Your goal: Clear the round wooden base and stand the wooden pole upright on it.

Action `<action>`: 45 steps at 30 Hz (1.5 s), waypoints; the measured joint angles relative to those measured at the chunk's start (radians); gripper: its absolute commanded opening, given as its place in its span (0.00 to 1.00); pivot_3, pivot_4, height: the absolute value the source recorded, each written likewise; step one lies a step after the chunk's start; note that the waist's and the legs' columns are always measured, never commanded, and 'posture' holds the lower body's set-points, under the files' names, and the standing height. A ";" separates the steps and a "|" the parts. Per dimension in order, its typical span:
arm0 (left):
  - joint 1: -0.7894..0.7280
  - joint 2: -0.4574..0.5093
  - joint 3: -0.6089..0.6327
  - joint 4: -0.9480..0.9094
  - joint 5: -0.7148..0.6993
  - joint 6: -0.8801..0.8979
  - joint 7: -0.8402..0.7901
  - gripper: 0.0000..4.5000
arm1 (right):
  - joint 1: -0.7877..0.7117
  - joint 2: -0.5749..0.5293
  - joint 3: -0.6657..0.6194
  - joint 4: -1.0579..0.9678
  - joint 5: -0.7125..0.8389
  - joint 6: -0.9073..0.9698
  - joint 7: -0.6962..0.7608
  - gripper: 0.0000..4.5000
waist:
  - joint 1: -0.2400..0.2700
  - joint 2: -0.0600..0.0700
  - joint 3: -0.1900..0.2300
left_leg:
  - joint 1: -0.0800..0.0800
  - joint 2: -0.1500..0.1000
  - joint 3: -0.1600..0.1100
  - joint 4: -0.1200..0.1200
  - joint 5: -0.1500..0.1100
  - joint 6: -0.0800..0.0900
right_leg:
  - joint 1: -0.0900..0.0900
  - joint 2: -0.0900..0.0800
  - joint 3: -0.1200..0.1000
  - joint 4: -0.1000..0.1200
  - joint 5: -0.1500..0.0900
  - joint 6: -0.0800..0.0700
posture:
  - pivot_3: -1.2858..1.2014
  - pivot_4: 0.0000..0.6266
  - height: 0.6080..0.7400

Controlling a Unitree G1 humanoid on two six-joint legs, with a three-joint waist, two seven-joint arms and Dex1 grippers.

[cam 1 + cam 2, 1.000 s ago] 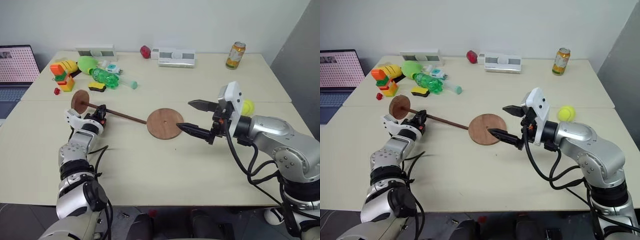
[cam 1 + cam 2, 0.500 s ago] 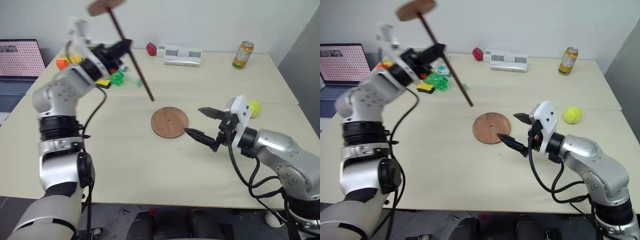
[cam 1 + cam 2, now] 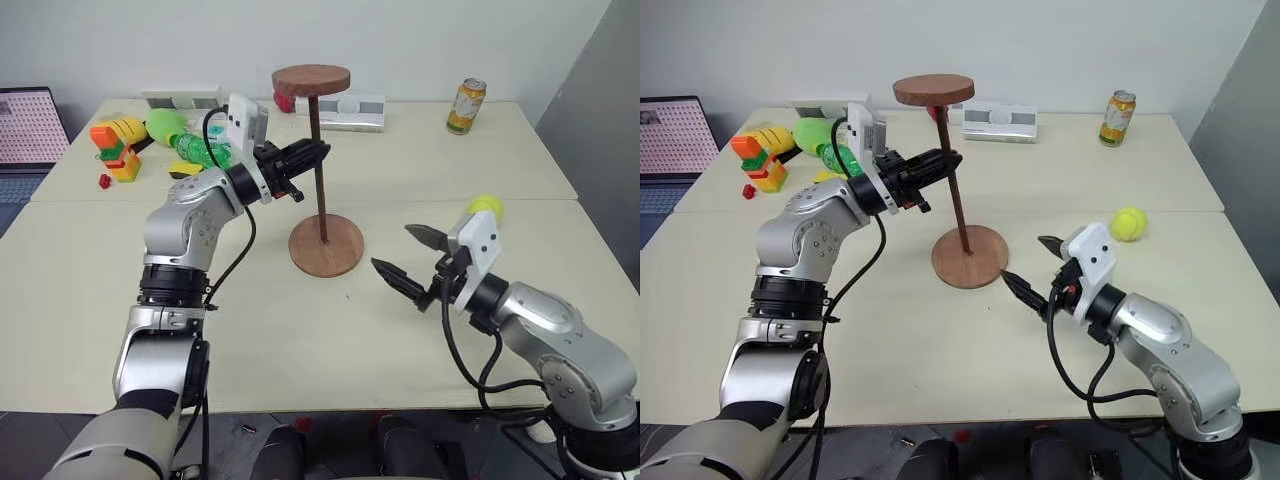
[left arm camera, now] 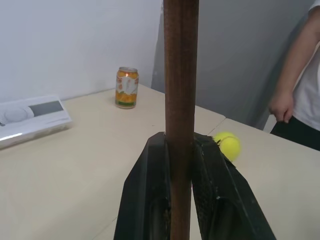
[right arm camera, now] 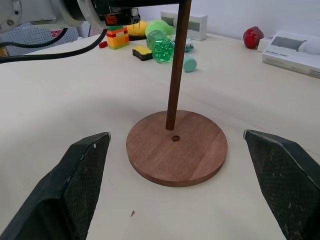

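The left pincer (image 3: 318, 152) is pinching the wooden pole (image 3: 317, 165) partway up the shaft, fingers (image 4: 150, 195) closed on both sides. The pole stands approx upright, small disc at the top, bare end down on the round wooden base (image 3: 326, 243), which lies near the middle of the tabletop (image 3: 250, 330) w/ nothing else on it. The right pincer (image 3: 412, 258) hovers spread wide just beside the base, not touching it.

Risks: in the right wrist view the pole's foot sits just beside the small hole (image 5: 175, 138) in the base, not in it. If the hole is meant as a socket, releasing now would prob. let the pole topple, since it is top-heavy w/ the disc up. Sliding the foot toward the hole could drag the base, as nothing holds it down. A fall could reach the tennis ball (image 3: 484, 207) or the can (image 3: 463, 106).

Hard to make out: whether the foot actually touches the base or hangs a hair above, and how deep the hole is. In the left wrist view the pole is cut off at both ends. A person (image 4: 300, 95) stands at the tabletop's right edge, partly out of frame.
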 measured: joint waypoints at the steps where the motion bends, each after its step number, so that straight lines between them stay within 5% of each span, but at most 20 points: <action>1: 0.012 -0.015 0.000 0.003 0.009 -0.016 0.005 0.07 | 0.000 0.000 0.000 -0.004 0.000 0.000 -0.006 1.00 | 0.003 0.000 0.000 | 0.000 0.000 0.000 0.000 0.000 0.000 | 0.000 0.000 0.000 0.000 0.000 0.000 | 0.52 0.24 1.00; 32: 0.013 -0.114 0.022 0.157 0.086 -0.208 -0.007 0.07 | -0.024 0.024 0.000 -0.019 0.006 0.041 -0.036 1.00 | 0.011 0.000 0.000 | 0.000 -0.001 -0.003 0.008 -0.001 0.002 | 0.004 0.000 -0.002 0.003 0.000 0.000 | 0.52 0.24 1.00; 45: 0.101 -0.110 0.011 0.021 0.095 -0.169 0.008 0.07 | -0.026 0.034 -0.002 -0.054 0.023 0.080 -0.076 1.00 | 0.012 0.000 -0.001 | 0.004 -0.001 -0.004 0.008 -0.003 0.004 | 0.009 0.000 -0.003 0.001 0.000 0.000 | 0.52 0.24 1.00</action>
